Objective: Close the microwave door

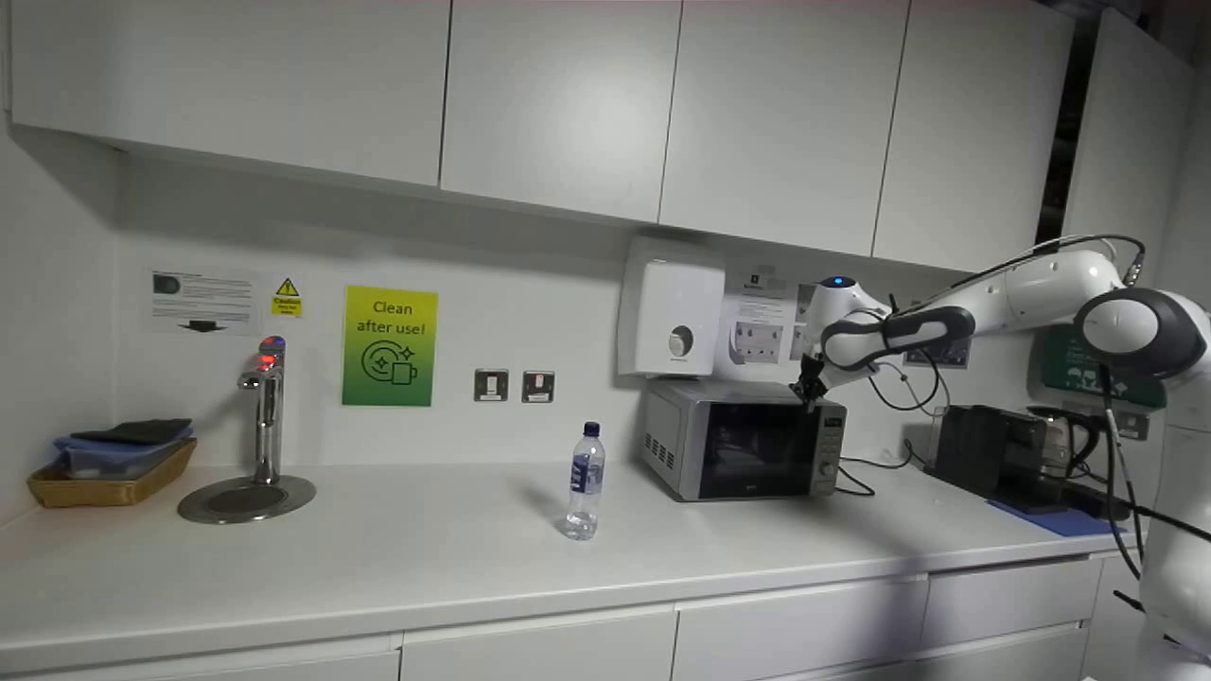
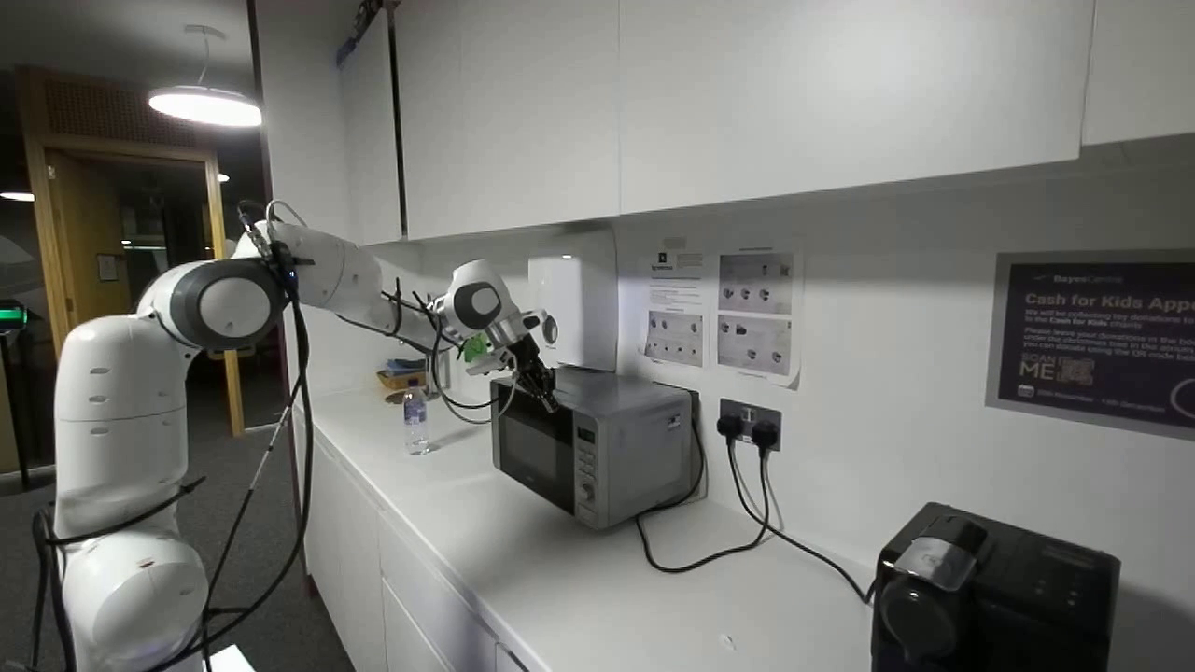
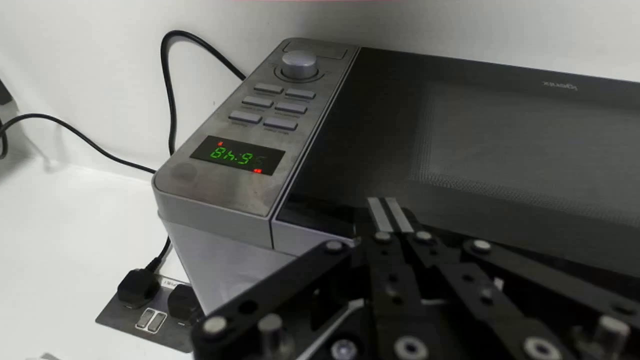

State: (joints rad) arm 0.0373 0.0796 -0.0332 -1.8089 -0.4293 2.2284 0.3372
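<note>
The silver-grey microwave (image 1: 679, 440) stands on the counter against the wall, and it also shows in an exterior view (image 2: 649, 448) and in the wrist view (image 3: 240, 190). Its dark glossy door (image 1: 757, 459) looks closed, lying flush beside the control panel; the same door shows in an exterior view (image 2: 532, 448) and in the wrist view (image 3: 490, 150). My gripper (image 3: 391, 215) has its fingertips together with nothing between them. In both exterior views the gripper (image 1: 809, 395) (image 2: 547, 397) is at the door's upper edge near the control panel. I cannot tell whether the tips touch the glass.
A water bottle (image 1: 585, 487) stands on the counter beside the microwave. A white dispenser (image 1: 674, 312) hangs just above it. Black cables (image 2: 686, 560) run to a wall socket (image 2: 750, 425). A dark coffee machine (image 2: 999, 597) stands further along. Wall cupboards (image 1: 785, 123) overhang.
</note>
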